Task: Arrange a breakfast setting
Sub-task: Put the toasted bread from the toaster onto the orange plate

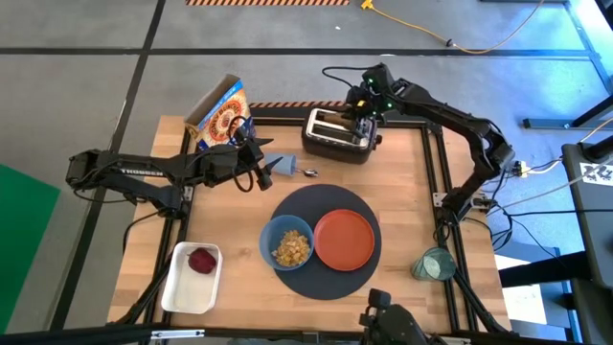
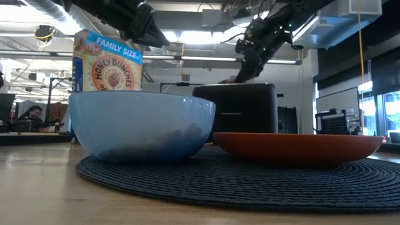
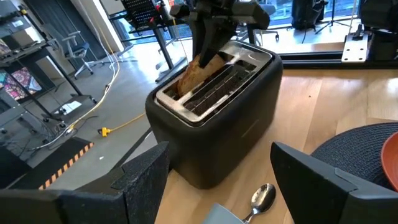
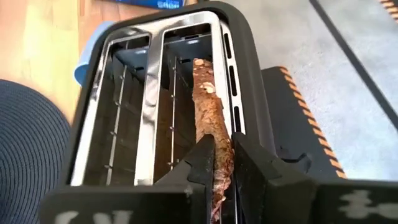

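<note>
2 fingers of my right gripper (image 4: 224, 163) were clamped on the upper edge of the brown toast slice (image 4: 209, 112), which stood upright in 1 slot of the black toaster (image 1: 337, 134) at the table's far edge. Step in hand, by my judgement: insertion. Next, I would need to open my right gripper and leave the slice in the chrome-rimmed slot. My left gripper (image 1: 257, 165) waited nearby, fingers spread wide, empty.
</note>
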Robot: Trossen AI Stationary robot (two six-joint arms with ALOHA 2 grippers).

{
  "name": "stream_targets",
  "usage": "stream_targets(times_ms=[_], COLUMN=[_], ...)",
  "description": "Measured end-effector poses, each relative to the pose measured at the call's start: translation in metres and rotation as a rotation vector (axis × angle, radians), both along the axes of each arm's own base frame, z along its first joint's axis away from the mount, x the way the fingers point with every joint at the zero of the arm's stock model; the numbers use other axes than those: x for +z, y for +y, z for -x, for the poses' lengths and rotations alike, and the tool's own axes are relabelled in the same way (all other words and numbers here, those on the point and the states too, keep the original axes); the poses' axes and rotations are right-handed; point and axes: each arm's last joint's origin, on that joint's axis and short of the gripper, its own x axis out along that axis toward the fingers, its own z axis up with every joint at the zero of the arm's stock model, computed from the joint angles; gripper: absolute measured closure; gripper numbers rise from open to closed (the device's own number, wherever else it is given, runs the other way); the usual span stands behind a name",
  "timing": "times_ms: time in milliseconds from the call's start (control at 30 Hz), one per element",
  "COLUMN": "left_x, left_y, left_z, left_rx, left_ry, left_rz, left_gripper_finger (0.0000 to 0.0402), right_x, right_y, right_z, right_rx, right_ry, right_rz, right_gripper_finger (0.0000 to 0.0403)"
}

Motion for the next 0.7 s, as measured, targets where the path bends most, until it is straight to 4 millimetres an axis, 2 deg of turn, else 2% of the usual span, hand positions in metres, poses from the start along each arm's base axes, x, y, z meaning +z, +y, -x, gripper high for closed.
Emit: stream_targets(times_ms=[233,400,700], left_x=[0.000,0.000,0.000], left_y=[0.000,0.000,0.000], left_z=[0.000,0.000,0.000], left_rx=[0.002,0.006,0.006], left_ry=[-0.004,-0.014,-0.014], left_rz=[0.005,0.017,0.018], left_gripper_finger=[0.0127,0.0127,0.0127], right_x=[0.009,-0.003,-0.009], right_y=[0.000,-0.004,-0.008], right_z=[0.000,-0.004,-0.007], right_rx=[0.009,0.005,-0.005], right_ry=[-0.045,-0.015,0.001], right_rz=[0.038,0.006,0.004], right_gripper_finger=[0.0358,0.0358,0.0357])
